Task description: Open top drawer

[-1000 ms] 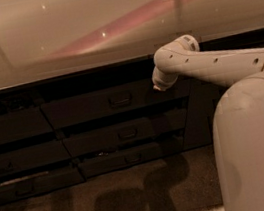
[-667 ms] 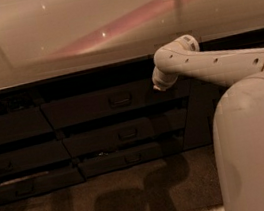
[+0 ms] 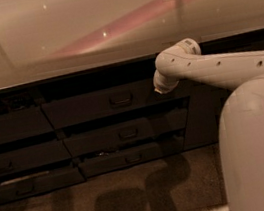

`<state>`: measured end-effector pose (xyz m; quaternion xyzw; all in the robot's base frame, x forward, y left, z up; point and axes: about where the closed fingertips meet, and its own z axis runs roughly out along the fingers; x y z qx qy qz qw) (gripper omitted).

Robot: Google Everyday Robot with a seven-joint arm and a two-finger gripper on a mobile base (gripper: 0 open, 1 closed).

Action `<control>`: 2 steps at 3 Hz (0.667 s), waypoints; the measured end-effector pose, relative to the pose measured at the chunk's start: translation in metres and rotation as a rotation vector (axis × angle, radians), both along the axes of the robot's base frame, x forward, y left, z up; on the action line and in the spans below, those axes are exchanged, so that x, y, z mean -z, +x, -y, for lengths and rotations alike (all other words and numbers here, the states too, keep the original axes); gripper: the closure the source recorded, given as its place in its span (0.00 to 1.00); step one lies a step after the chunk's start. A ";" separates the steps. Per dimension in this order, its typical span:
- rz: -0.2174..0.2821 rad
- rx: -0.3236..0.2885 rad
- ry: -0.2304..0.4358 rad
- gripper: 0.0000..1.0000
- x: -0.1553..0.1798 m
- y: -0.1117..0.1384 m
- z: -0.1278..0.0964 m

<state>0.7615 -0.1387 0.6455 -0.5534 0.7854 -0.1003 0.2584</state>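
The top drawer [image 3: 87, 108] is a wide dark grey front under the counter, with a small rectangular pull handle [image 3: 120, 99] at its centre. It looks pushed in, with a dark gap above it. My white arm [image 3: 216, 64] reaches in from the right and bends down at the wrist. My gripper [image 3: 161, 88] is at the arm's end, by the right end of the top drawer, to the right of the handle and apart from it. It is plainly visible against the dark cabinet.
Two shorter drawer fronts [image 3: 127, 134] [image 3: 126, 158] sit below the top drawer, and another drawer stack [image 3: 14, 158] stands to the left. A pale countertop [image 3: 83, 30] runs above. My white body [image 3: 261, 145] fills the lower right. Carpet floor [image 3: 114, 207] lies in front.
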 end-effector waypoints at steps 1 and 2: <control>0.000 0.000 0.000 1.00 -0.003 0.001 0.000; 0.001 -0.001 -0.001 1.00 -0.002 0.000 0.001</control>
